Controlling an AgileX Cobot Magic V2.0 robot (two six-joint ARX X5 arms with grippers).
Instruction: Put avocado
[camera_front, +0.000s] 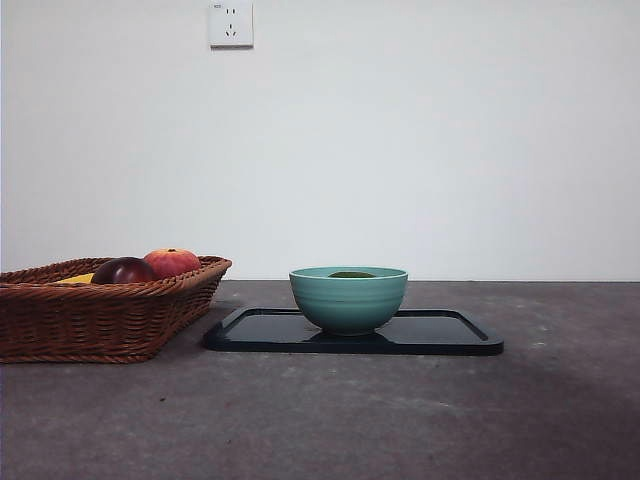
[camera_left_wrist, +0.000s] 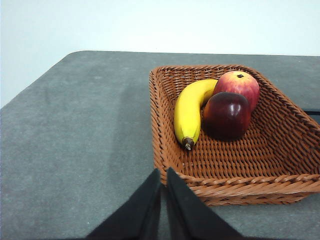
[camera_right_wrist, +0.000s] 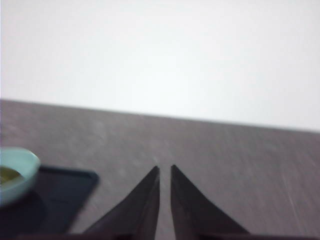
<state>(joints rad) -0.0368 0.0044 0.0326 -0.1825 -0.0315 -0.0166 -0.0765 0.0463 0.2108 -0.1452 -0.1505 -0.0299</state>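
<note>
The avocado lies inside the teal bowl; only its dark green top peeks over the rim in the front view. The right wrist view catches a bit of the avocado in the bowl at the picture's edge. My right gripper hovers above bare table beside the tray, shut and holding nothing. My left gripper is shut and empty, just outside the near rim of the wicker basket. Neither arm shows in the front view.
The bowl stands on a black tray at the table's middle. The wicker basket on the left holds a banana, a dark maroon fruit and a red-orange fruit. A white wall stands behind.
</note>
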